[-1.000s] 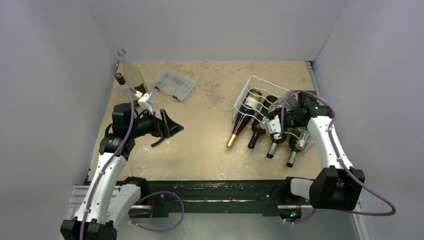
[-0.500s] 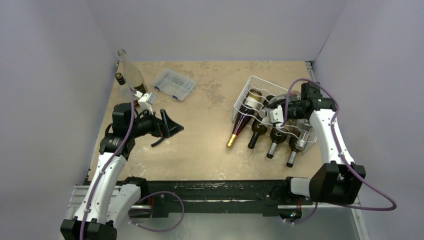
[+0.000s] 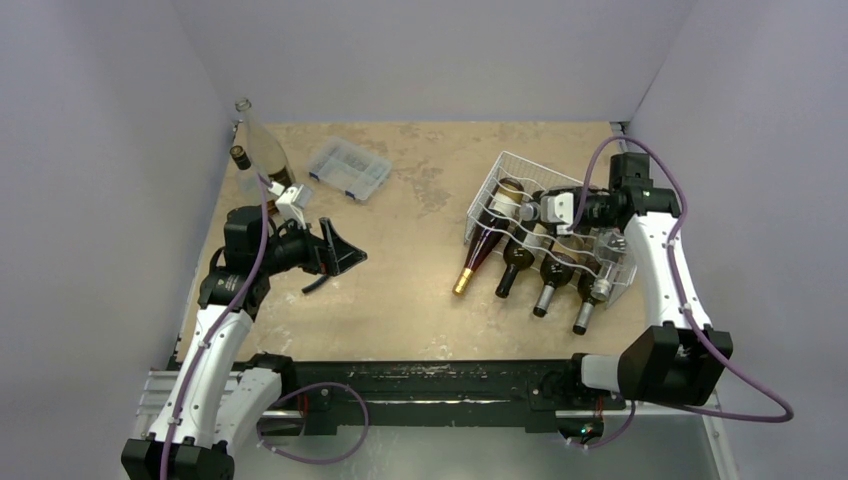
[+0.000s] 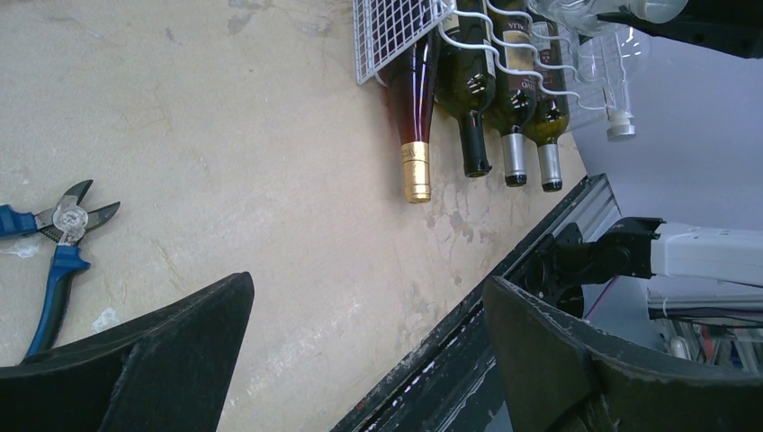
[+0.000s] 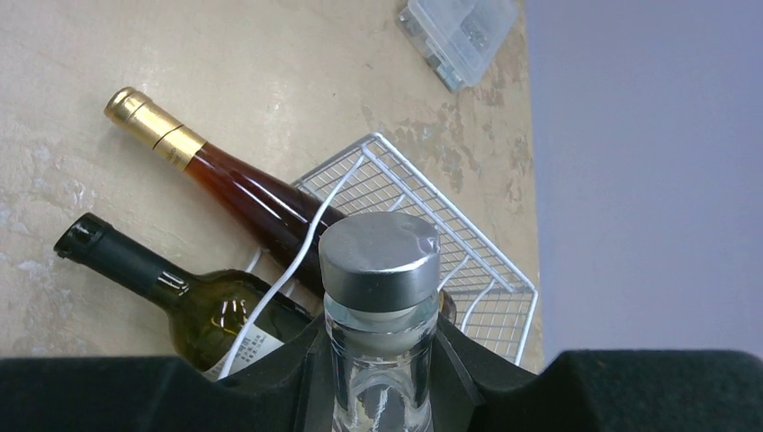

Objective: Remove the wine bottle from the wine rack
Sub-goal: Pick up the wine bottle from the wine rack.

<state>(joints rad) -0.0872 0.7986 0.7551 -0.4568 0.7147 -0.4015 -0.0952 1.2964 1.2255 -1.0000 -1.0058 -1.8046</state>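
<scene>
Eight bottles (image 3: pixel 487 247), one rack (image 3: pixel 507 162), one box (image 3: pixel 349 169)

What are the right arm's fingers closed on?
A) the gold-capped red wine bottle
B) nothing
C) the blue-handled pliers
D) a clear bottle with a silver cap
D: in the right wrist view the right fingers clamp the neck of the clear bottle just below its silver cap.
</scene>
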